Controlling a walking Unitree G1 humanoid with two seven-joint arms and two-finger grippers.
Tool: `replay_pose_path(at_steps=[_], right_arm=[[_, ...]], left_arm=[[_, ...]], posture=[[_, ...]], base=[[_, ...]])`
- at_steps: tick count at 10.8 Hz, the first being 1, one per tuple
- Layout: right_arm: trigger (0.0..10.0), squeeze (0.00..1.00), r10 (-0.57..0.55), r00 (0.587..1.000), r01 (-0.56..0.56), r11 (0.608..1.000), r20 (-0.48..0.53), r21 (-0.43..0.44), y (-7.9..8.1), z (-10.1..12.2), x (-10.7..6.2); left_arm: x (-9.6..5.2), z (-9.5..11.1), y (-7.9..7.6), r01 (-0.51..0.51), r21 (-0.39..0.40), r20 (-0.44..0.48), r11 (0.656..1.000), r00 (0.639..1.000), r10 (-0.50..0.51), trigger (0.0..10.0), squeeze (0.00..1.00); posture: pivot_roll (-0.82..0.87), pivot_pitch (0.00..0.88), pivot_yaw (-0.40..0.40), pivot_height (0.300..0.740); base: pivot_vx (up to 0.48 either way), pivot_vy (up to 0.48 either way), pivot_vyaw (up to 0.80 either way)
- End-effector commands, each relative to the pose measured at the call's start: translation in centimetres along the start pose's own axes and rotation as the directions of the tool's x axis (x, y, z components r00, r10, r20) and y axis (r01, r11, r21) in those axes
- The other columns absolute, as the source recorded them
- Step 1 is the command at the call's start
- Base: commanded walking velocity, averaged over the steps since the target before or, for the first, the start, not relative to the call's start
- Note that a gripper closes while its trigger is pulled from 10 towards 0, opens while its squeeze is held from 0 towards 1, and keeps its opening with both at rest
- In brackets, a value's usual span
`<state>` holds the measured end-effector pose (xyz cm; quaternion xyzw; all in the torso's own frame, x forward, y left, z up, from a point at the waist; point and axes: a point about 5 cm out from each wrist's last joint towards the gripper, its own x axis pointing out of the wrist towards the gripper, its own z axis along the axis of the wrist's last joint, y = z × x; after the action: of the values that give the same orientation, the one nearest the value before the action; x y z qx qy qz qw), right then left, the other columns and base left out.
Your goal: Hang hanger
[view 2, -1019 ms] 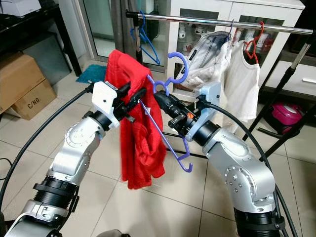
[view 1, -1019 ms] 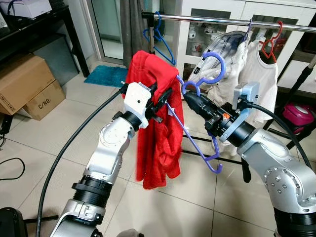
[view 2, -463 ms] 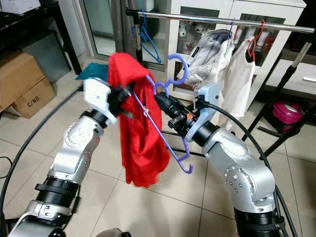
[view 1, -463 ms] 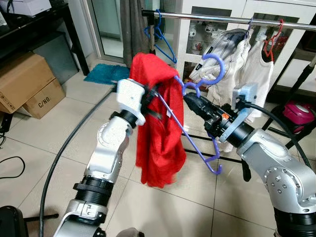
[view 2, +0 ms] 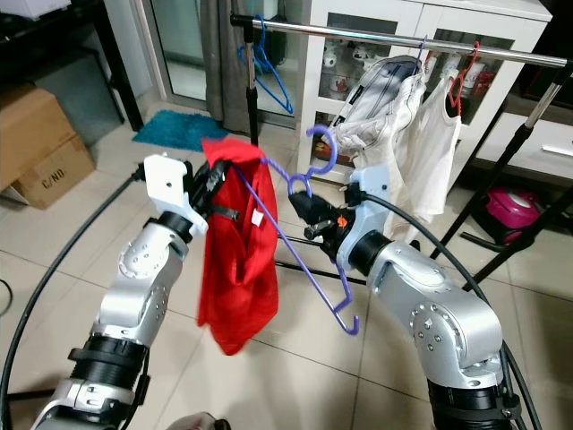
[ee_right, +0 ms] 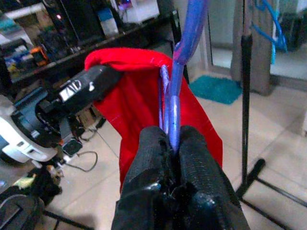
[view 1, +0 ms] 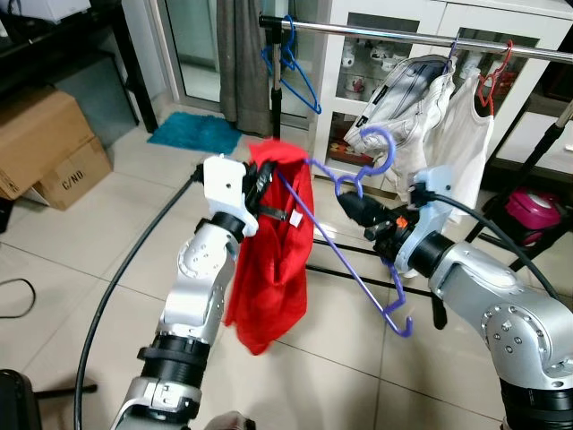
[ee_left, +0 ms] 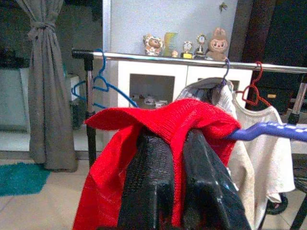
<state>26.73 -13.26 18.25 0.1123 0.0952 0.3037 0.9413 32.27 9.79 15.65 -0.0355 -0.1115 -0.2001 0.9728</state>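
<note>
A cardboard box [view 1: 49, 143] sits on the floor by the black shelf, and I cannot see inside it. The white cabinet [view 1: 421, 54] behind the rail has glass doors with small things on its shelves, too small to tell.

The left gripper [view 1: 262, 179] has its two black fingers [ee_left: 153, 182] pressed close together, pinching the top edge of the red shirt [view 1: 273, 260]. The shirt hangs down below the fingers, and one end of the purple hanger [view 1: 354, 242] goes under the cloth right beside them.

The right gripper [view 1: 351, 204] has its fingers [ee_right: 158, 167] squeezed shut on the purple hanger's neck, just under the hook. The hook curls up above these fingers. The long arm of the hanger slants down past them, with a little curl at its low end.

Up beyond both grippers is the metal clothes rail [view 1: 403, 34]. A blue hanger [view 1: 291, 67], a red hanger [view 1: 491, 81] and white clothes [view 1: 448, 125] hang on it. The purple hanger is below the rail, not touching it.

The red shirt hides the hanger's other arm.
</note>
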Motion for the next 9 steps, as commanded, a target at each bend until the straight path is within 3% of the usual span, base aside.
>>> replay_pose_path(at_steps=[1,3,7,8,9], right_arm=[[10.0,0.00,-0.009,1.000,0.009,1.000,0.005,-0.020,0.2,0.5,0.0],[10.0,0.00,-0.036,0.999,0.036,0.999,0.033,0.022,0.3,1.0,0.7],[10.0,0.00,-0.083,0.991,0.078,0.996,0.108,0.048,-0.1,2.1,1.0],[10.0,0.00,-0.063,0.989,0.057,0.997,0.135,0.052,0.3,2.4,1.0],[10.0,0.00,-0.059,0.988,0.052,0.997,0.143,0.055,0.3,2.4,1.1]], left_arm=[[0.2,0.7,-0.5,0.029,-0.010,0.026,1.000,0.999,-0.029,0.0,0.00],[0.0,0.3,-1.3,0.066,0.023,-0.006,0.998,0.998,-0.066,0.0,0.00],[-0.6,0.1,-1.2,0.055,0.038,-0.032,0.998,0.998,-0.054,0.0,0.00],[-0.6,0.1,-0.8,0.041,0.049,-0.049,0.998,0.998,-0.039,10.0,0.00],[-0.6,0.0,-0.9,0.067,0.050,-0.058,0.997,0.996,-0.064,10.0,0.60]], posture=[[-0.10,0.014,-0.026,0.740],[-0.09,0.019,-0.031,0.740],[-0.08,0.013,-0.010,0.740],[-0.08,0.007,0.002,0.740],[-0.08,0.005,0.006,0.740]], base=[[0.000,0.000,0.00],[0.000,0.000,0.00],[0.000,0.000,0.00],[0.000,0.000,0.00],[0.000,0.000,0.00]])
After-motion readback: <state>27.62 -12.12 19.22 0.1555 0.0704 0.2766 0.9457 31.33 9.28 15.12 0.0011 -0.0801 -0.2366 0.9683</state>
